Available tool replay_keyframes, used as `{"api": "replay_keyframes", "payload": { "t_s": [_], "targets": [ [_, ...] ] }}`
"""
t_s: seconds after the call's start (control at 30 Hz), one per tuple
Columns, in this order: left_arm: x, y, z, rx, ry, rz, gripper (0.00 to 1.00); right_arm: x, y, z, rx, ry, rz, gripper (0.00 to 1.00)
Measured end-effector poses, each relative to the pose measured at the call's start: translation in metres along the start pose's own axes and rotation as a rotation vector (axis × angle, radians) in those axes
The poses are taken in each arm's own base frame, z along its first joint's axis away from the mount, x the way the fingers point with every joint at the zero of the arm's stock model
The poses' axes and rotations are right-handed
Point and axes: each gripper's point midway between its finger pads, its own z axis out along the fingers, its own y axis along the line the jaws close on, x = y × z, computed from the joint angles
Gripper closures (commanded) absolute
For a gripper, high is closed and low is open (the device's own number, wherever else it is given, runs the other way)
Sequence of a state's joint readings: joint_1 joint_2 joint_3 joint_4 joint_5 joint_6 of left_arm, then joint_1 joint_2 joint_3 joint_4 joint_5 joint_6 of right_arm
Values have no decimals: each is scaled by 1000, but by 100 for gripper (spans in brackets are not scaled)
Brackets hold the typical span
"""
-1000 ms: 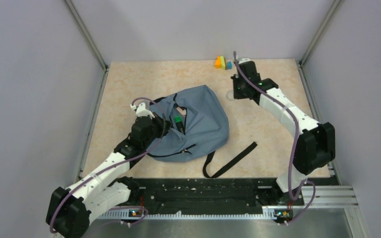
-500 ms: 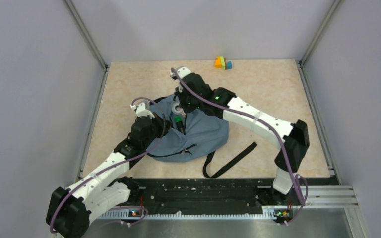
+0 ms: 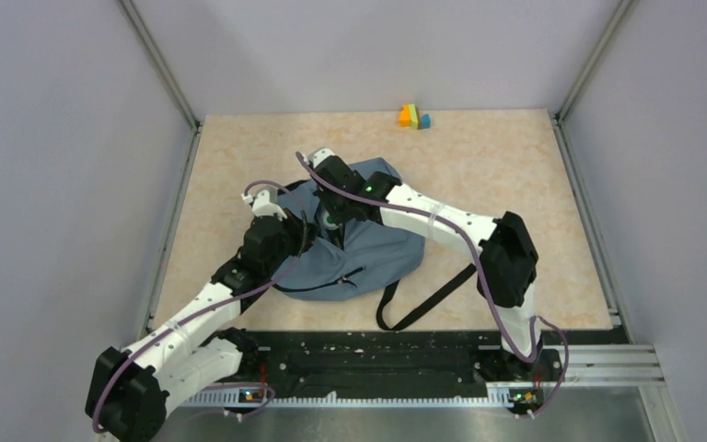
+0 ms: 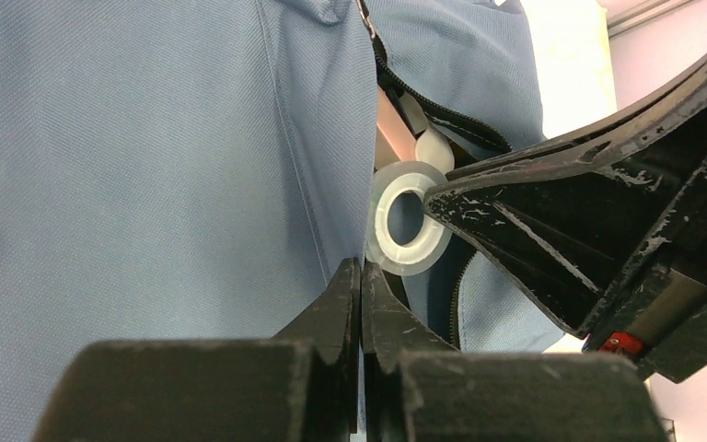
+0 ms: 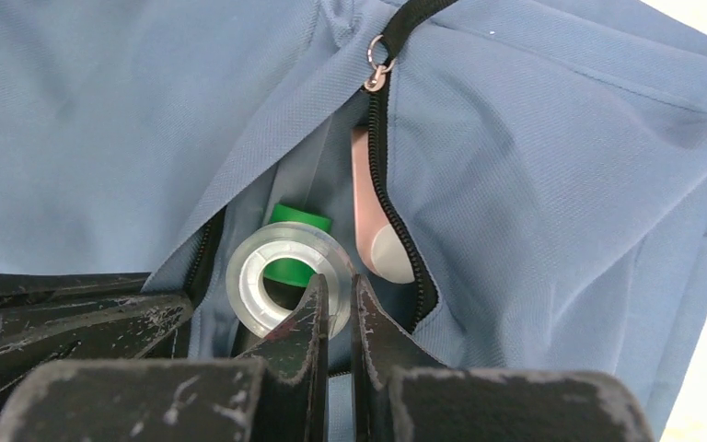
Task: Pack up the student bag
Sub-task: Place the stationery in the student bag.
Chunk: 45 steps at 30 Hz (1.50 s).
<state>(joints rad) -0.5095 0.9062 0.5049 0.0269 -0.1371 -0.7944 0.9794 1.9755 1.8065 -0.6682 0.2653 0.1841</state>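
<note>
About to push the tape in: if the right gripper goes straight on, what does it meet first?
Likely the green cap inside the open bag, just beyond the held tape; depth unclear.

- No text, label, brand, number or sign can be read in any view.
- The student bag [image 3: 377,256] shows only plain blue fabric, and the clear tape roll [image 5: 244,276] has no legible print.
</note>
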Motion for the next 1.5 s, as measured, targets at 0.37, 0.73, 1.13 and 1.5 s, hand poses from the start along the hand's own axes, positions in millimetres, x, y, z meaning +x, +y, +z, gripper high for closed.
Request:
{"api": "replay_keyframes", "payload": {
  "t_s": [0.37, 0.73, 1.13, 1.5],
  "targets": [
    [0, -1, 0, 5, 1, -1, 100, 3, -11, -5, 82, 13, -24, 77],
    [-1, -1, 0, 8, 0, -2, 100, 5, -8, -8, 67, 23, -30, 54],
    [-1, -1, 0, 8, 0, -2, 100, -24, -15, -45, 61, -80, 9, 57],
    [-1, -1, 0, 8, 0, -2, 100, -23, -23, -42, 111, -83, 8, 71]
  ]
}}
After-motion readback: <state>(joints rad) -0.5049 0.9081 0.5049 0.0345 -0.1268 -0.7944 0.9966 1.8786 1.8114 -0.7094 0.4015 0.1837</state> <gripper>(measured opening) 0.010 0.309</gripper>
